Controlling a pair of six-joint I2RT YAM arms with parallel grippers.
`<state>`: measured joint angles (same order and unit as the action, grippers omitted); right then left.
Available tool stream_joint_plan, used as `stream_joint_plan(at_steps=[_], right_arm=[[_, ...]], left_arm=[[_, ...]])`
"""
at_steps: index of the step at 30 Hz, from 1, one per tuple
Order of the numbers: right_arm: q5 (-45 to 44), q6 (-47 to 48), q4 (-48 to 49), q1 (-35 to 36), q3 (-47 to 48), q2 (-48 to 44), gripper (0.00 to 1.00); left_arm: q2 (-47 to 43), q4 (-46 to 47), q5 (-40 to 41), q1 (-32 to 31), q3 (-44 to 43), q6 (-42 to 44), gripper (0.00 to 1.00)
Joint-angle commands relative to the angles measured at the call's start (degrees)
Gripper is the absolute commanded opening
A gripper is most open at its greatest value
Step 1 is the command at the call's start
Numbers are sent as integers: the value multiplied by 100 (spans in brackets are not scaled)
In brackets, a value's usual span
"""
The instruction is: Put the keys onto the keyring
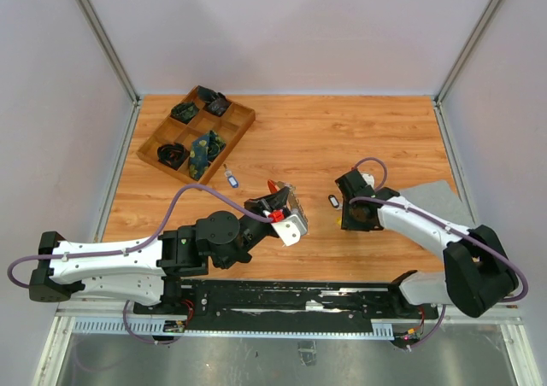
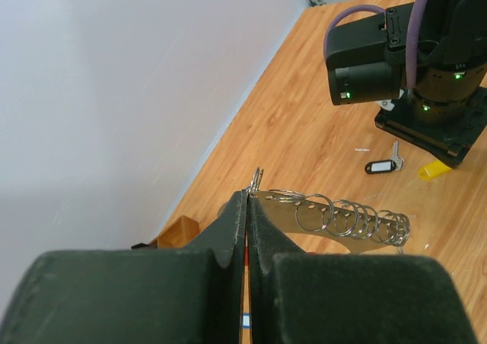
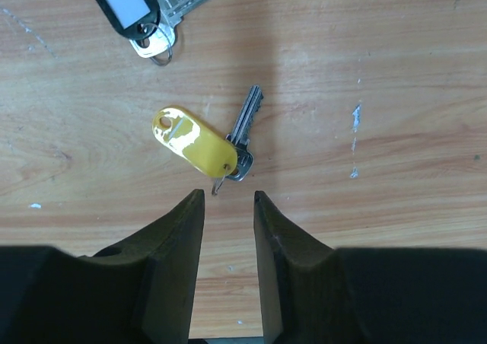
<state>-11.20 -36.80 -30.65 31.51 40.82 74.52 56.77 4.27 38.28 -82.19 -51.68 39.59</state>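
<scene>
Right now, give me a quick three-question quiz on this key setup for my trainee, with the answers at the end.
1. True or false: the left claw is shut on the keyring.
2. Which colour of tag lies nearest the right claw? A blue, B yellow, C green.
3. Fill in: the yellow-tagged key lies flat on the ____, not held.
Key: 1 true; 2 B; 3 table.
</scene>
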Motion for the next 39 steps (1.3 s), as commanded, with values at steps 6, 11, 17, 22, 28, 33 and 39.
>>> stream_joint_plan(at_steps=[6,11,17,22,28,33,39], right_arm=[[-259,-558,154,136,-83,232,29],[-270,-573,202,135,-107,288,24],[-267,-578,279,145,-126,389,17],[-253,-574,304,145,-156,416,14],[-235,-269,242,145,-92,278,1],[-161,404,117,144,70,-255,1],[74,1600,41,128,296,-1386,0]], left_arm=[[-123,310,-7,46,0,-48,0],[-148,311,-23,45,8,-42,1],[-155,299,-18,45,0,-48,0],[-167,300,-15,46,9,-46,0],[-158,302,-14,45,9,-48,0],[-128,289,-38,45,-20,-78,0],[-41,74,-132,45,-252,-235,1]])
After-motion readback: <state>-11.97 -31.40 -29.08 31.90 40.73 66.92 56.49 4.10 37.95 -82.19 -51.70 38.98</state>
